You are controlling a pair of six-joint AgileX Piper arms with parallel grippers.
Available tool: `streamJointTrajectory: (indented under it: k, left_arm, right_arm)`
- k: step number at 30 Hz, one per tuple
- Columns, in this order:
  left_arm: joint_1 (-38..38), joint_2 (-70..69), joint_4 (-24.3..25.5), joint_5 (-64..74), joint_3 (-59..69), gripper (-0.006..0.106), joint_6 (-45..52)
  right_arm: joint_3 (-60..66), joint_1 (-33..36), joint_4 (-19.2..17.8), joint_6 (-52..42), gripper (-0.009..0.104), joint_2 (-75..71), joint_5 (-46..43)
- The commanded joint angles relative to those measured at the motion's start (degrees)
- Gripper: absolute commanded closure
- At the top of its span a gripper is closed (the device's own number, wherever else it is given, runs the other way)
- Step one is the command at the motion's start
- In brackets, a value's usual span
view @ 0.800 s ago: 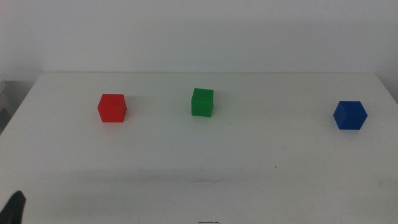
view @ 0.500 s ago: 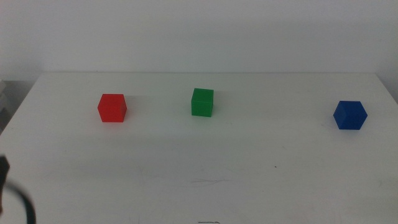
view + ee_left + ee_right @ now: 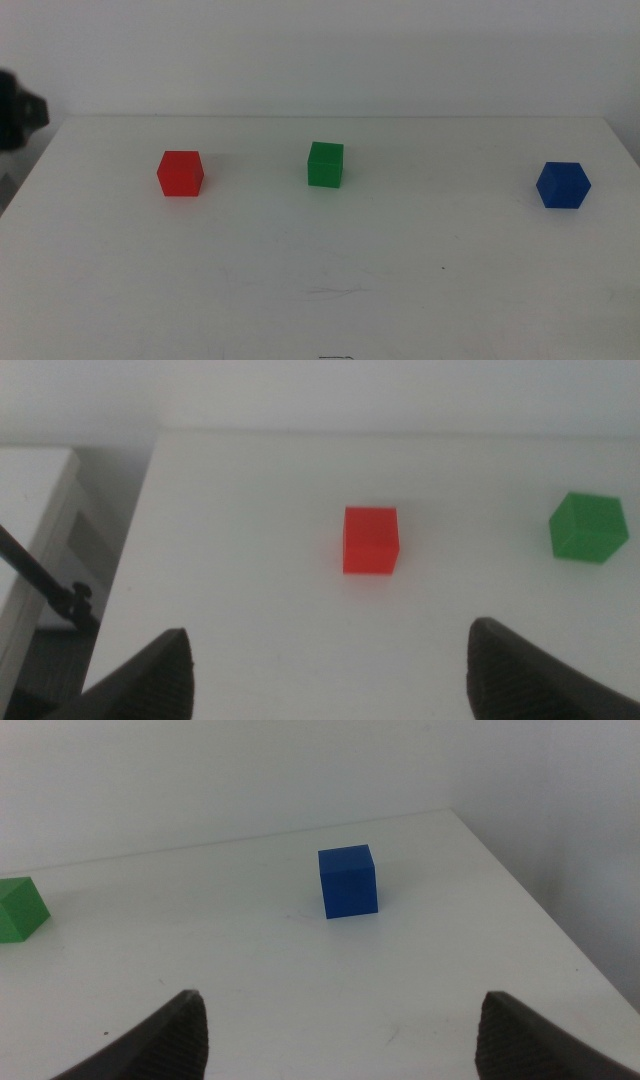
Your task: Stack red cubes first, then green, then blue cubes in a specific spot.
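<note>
We log no stacking yet: red cube (image 3: 180,173), green cube (image 3: 325,164), blue cube (image 3: 562,185) sit apart on the counter (image 3: 320,270), both grippers spread wide, left gripper (image 3: 330,660) facing red at 12 o'clock.

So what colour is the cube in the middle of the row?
Green cube, clearest in the middle view.

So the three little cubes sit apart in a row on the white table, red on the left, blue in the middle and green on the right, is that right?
Not quite: the middle and right colours are swapped. The middle view shows the red cube on the left, the green cube in the middle and the blue cube on the right. They do sit apart in a row on the white table.
</note>
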Motion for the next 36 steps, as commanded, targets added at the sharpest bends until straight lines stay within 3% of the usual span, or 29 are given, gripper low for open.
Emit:
streamJointTrajectory:
  k: [1,26,36]
  left_arm:
    - [-0.37,3.78,-1.18,2.1,-6.62,0.007,0.58]
    - [-3.04,48.97,-1.99,15.17,-47.58,0.007,2.95]
    - [-3.04,62.26,-3.2,14.78,-55.08,0.007,2.95]
  right_arm:
    - [-1.01,-0.37,-0.77,-0.7,0.015,-1.29,-4.05]
    - [-1.01,-0.37,-0.77,-0.7,0.015,-1.29,-4.1]
    - [-1.01,-0.37,-0.77,-0.7,0.015,-1.29,-4.1]
